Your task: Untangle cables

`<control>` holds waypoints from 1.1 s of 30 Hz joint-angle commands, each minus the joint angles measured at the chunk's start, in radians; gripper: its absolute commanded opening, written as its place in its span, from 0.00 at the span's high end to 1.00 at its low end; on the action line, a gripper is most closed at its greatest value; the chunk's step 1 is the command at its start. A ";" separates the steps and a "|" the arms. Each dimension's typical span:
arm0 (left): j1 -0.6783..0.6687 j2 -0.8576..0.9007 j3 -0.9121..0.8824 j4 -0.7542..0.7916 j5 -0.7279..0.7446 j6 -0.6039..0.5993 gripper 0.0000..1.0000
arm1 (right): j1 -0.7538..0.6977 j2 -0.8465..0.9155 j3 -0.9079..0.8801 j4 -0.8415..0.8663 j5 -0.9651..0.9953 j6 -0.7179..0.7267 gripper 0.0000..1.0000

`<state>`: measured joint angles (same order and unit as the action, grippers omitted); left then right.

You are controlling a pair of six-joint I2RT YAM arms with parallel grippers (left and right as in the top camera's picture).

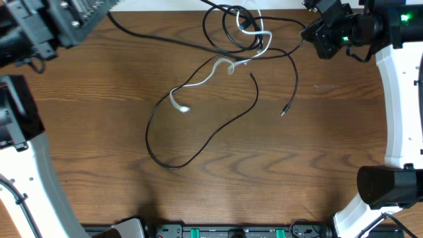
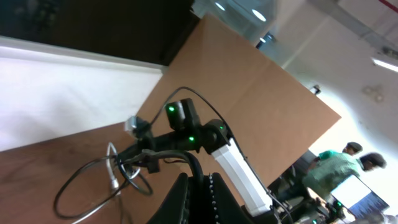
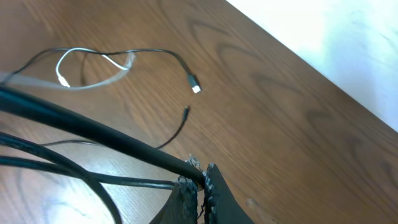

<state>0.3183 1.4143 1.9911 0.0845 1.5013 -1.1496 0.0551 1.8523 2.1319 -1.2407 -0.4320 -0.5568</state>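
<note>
- The cables (image 1: 238, 39) are hanging bunched between 12 and 1 o'clock above the worktop (image 1: 344, 152), with the snarl of crossings up by the far edge.
- The right pincer (image 3: 200, 175) is being shown clenched on a black cable (image 3: 93, 127), and that strand is running straight off the fingertips toward 9 o'clock in the wrist view.
- From overhead, this pincer is being seen at 2 o'clock, just beside the snarl.
- The grip is judged to be placed at the snarl's outer edge so that one strand can be drawn clear of the rest.
- The left pincer (image 2: 199, 186) is being seen clenched too, up at 10 o'clock and well apart from the snarl. Whether anything is being pinched in it cannot be told.
- A white cable (image 1: 198, 78) is being crossed by black strands near its upper end, and its free end is trailing toward 7 o'clock.
- A black loop (image 1: 192, 152) is spreading out toward 6 o'clock, and a plug tip (image 1: 284, 112) is hanging free toward 3 o'clock, touched by nothing.
- The untangling is being judged as barely begun, with the crossings at the top not yet parted.
</note>
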 commanded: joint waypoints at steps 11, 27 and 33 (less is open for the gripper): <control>0.313 -0.022 0.017 0.195 0.032 -0.183 0.93 | -0.112 0.011 0.005 -0.006 0.249 0.011 0.99; 0.339 -0.004 0.017 0.247 0.058 -0.217 0.93 | -0.117 0.011 0.005 -0.005 0.090 0.022 0.01; 0.212 -0.003 0.016 0.247 0.070 -0.201 0.93 | -0.092 0.011 0.005 -0.005 0.081 0.068 0.01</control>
<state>0.5831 1.4147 1.9915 0.3218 1.5593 -1.3617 -0.0502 1.8576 2.1323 -1.2442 -0.3195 -0.5289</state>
